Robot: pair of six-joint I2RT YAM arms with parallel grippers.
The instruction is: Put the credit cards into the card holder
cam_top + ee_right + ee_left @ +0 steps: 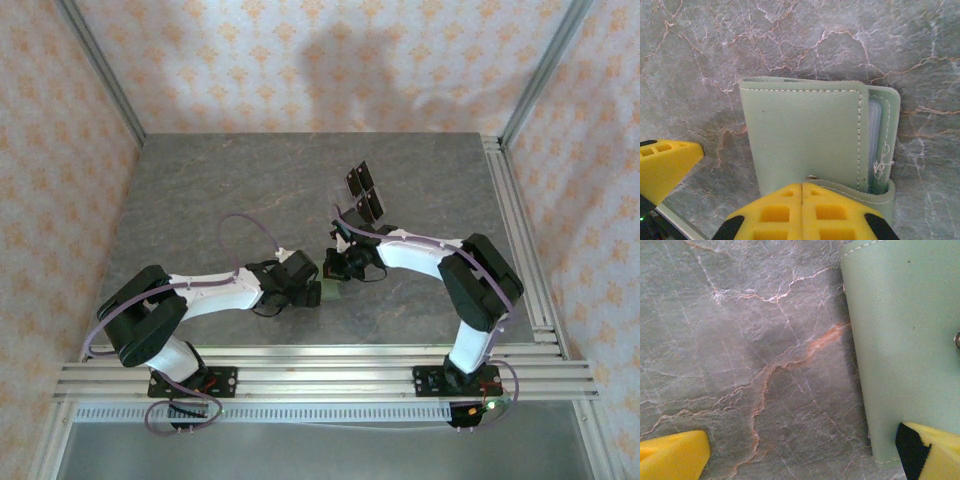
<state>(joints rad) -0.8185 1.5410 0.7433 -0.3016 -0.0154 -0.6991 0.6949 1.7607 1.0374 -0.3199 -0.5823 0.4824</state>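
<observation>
Card holder (pixel 800 135) w/ white stitching (pixel 800 91)

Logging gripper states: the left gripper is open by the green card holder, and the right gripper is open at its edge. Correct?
Not quite. The right gripper is shut, its yellow fingers pressed together at the card holder's edge, as the right wrist view shows. The left gripper is open by it.

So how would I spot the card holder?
On the grey stone table, look near the front middle, where the left claw and right claw meet. The card holder lies there: a small sage-green stitched wallet, unlike the glossy black cards farther back.
</observation>
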